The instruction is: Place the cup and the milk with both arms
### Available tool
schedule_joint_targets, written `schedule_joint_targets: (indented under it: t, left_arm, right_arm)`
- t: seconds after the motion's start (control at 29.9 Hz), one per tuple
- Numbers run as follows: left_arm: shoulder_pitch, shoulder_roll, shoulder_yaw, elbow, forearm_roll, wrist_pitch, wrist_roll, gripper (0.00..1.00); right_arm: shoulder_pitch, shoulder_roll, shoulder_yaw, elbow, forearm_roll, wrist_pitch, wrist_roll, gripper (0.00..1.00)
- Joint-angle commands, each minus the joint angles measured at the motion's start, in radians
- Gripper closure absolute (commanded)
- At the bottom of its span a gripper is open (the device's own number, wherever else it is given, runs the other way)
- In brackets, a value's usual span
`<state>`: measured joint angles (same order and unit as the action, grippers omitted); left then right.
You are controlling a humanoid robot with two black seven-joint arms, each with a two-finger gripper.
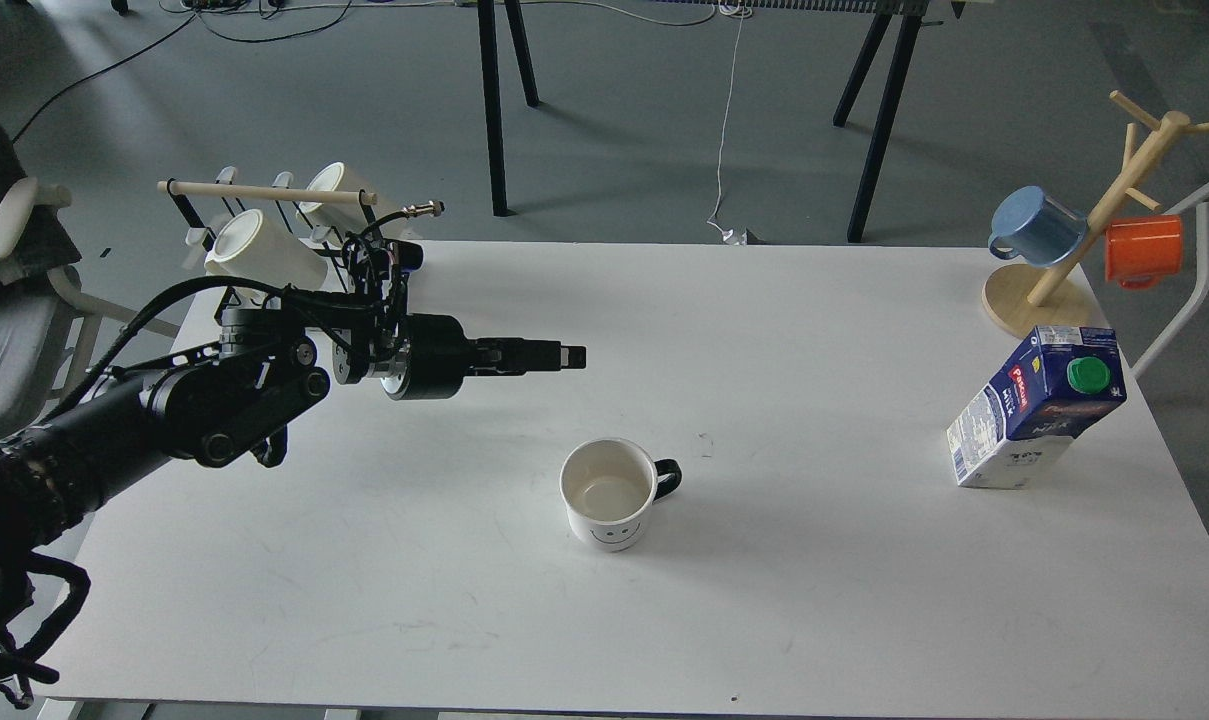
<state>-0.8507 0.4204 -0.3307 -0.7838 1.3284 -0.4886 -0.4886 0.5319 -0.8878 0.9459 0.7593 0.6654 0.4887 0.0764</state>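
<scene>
cup: the white cup (610, 492) stands upright on the worktop (814, 600), lower centre of the frame, handle pointing right, a smiley on its near side; nothing touches it.
cup step: judged done, since it sits free and upright with no gripper on it.
left gripper: the left gripper (564, 355) hangs above the worktop, centre-left of the frame, up and to the left of the cup and well apart from it, pointing right.
left jaws: seen side-on as one dark bar; I cannot tell whether they are spread or pressed together. They hold nothing.
milk: the milk (1039, 405) stands at the right of the frame, near the worktop's right edge, green cap towards the upper right; it looks tilted, though the wide view may add to that.
milk step: judged not yet done; the carton is untouched and well apart from the cup.
right arm: not in the frame, so its jaws cannot be reported.
left to do: probably the right arm must take the milk and set it down, likely nearer the cup.
risk: the carton is tall and may tip if it is gripped high.
bystanders: a rack (294, 270) with pale mugs at upper left, a wooden mug tree (1094, 225) at upper right; neither seems part of the job.
</scene>
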Motion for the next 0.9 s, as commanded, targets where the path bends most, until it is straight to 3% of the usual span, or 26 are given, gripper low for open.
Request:
schedule_joint_targets:
  t: [0.0, 0.1, 0.3, 0.5, 0.87]
  left_arm:
    - [0.005, 0.098, -0.014, 0.000, -0.255, 0.000, 0.000, 0.08]
    - [0.007, 0.187, -0.014, 0.000, -0.440, 0.000, 0.000, 0.07]
    - [0.010, 0.316, -0.013, 0.024, -0.725, 0.000, 0.000, 0.06]
    - [0.064, 0.330, -0.013, 0.029, -0.749, 0.000, 0.000, 0.04]
    - [0.122, 0.316, -0.013, 0.029, -0.742, 0.000, 0.000, 0.02]
  right_arm:
    - [-0.058, -0.065, 0.005, 0.170, 0.158, 0.000, -0.081, 0.01]
    - [-0.114, -0.135, 0.005, 0.317, 0.215, 0.000, -0.125, 0.01]
    - [-0.249, -0.207, 0.008, 0.446, 0.334, 0.000, -0.122, 0.01]
    - [-0.400, -0.211, 0.008, 0.495, 0.555, 0.000, -0.126, 0.01]
    - [-0.706, -0.211, 0.007, 0.595, 0.678, 0.000, -0.124, 0.01]
